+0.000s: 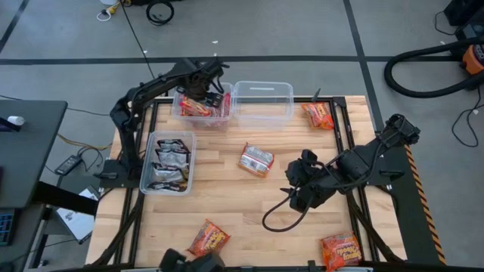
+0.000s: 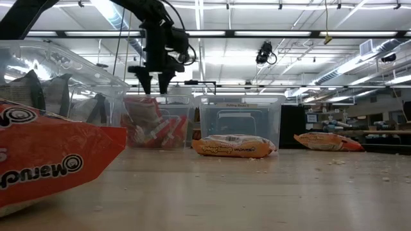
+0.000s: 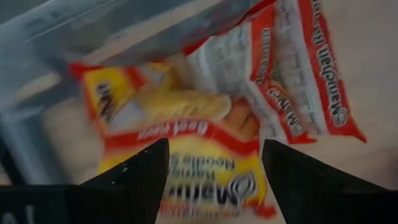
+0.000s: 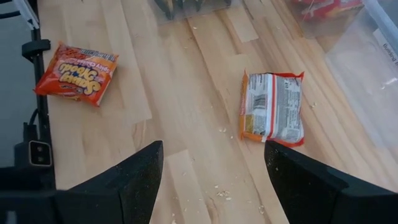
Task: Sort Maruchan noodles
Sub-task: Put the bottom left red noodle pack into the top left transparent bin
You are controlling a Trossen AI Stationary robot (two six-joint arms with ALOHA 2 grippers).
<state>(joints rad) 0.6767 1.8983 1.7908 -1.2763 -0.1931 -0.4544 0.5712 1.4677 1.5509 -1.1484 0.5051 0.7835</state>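
My left gripper (image 1: 206, 95) hangs open above the far-left clear bin (image 1: 181, 113), fingers pointing down, touching nothing (image 2: 154, 80). Under it, inside the bin, lie yellow-and-red Maruchan noodles packets (image 3: 177, 124), one overlapping another (image 3: 305, 68). My right gripper (image 1: 297, 183) is open and tilted down over the table's right half. In front of it a packet (image 4: 272, 107) lies flat, label down, at the table's middle (image 1: 256, 159). Orange packets lie flat at the far right (image 1: 318, 115), near middle (image 1: 208, 238) and near right (image 1: 340, 251).
A clear bin (image 1: 168, 161) on the left holds silver-black packets. A clear bin with nothing visible inside (image 1: 262, 102) stands to the right of the far-left one. A black cable (image 1: 283, 215) loops below the right arm. Bare wood lies between the middle packet and the near edge.
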